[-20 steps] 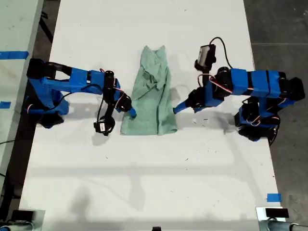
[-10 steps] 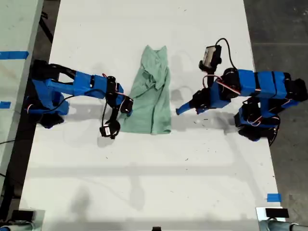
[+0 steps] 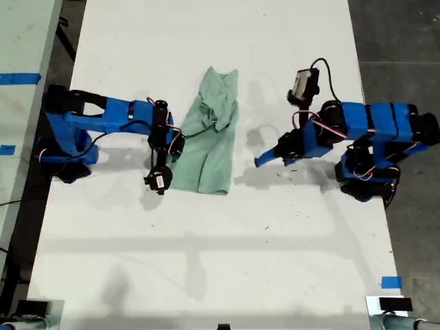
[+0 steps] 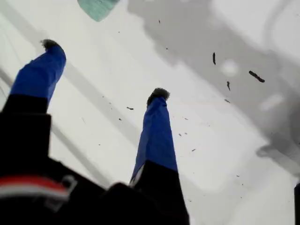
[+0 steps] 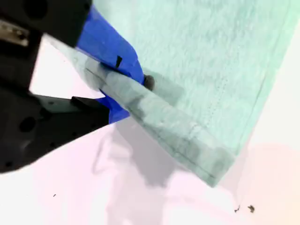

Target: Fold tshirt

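The pale mint-green tshirt [image 3: 210,148] lies bunched into a long narrow strip at the middle of the white table [image 3: 220,261]. My second gripper [image 3: 179,137] is at the strip's edge on the exterior view's left, shut on a fold of that edge. In the second wrist view the lifted hem of the tshirt [image 5: 201,56] hangs from my second gripper [image 5: 140,83]. My first gripper [image 3: 260,161] hovers open over bare table, off the cloth on the exterior view's right. My first gripper [image 4: 104,69] holds nothing, with a corner of the tshirt [image 4: 96,7] ahead of it.
The arm bases stand at the table's edges on the exterior view's left [image 3: 62,137] and right [image 3: 375,165]. Blue tape [image 3: 390,282] marks the table's near corner on the exterior view's right. Dark floor [image 3: 399,41] borders that side. Small dark specks [image 4: 255,76] dot the surface.
My second gripper has moved toward the exterior view's top with the shirt's edge, and the strip's lower end has narrowed and shifted left. My first gripper has backed slightly away to the right.
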You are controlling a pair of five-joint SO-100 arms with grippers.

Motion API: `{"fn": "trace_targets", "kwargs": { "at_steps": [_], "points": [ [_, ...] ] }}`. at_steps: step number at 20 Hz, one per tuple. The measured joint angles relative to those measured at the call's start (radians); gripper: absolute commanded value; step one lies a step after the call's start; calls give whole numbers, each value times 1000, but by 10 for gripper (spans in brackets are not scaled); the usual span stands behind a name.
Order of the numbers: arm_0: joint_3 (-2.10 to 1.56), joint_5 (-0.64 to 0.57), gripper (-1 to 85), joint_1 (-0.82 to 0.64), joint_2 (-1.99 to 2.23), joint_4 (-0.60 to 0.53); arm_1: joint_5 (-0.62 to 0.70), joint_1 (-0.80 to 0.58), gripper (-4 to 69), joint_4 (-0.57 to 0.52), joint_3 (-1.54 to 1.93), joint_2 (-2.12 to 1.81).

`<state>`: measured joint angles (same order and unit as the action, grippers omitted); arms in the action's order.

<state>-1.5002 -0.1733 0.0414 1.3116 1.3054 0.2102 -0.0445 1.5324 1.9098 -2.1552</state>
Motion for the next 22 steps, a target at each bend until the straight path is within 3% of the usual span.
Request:
{"fn": "trace_targets", "kwargs": {
  "at_steps": [4, 10, 13, 14, 15, 16, 22],
  "points": [
    [301, -15, 0, -2, -74, 193, -14, 2, 324, -5, 11, -17],
    [638, -54, 0, 0, -397, 201, -20, 17, 323, -5, 11, -18],
    [719, -67, 0, -5, -545, 133, -31, 21, 323, -12, 18, -18],
    [741, -63, 15, -8, -588, 115, -26, 25, 323, -18, 21, -18],
    [756, -77, 207, -11, -614, 87, -31, 26, 323, -23, 25, -20],
    [770, -84, 294, -11, -632, 66, -29, 26, 323, -25, 29, -20],
    [781, -87, 282, -8, -604, 87, -35, 29, 323, -44, 46, -23]
  ]
}}
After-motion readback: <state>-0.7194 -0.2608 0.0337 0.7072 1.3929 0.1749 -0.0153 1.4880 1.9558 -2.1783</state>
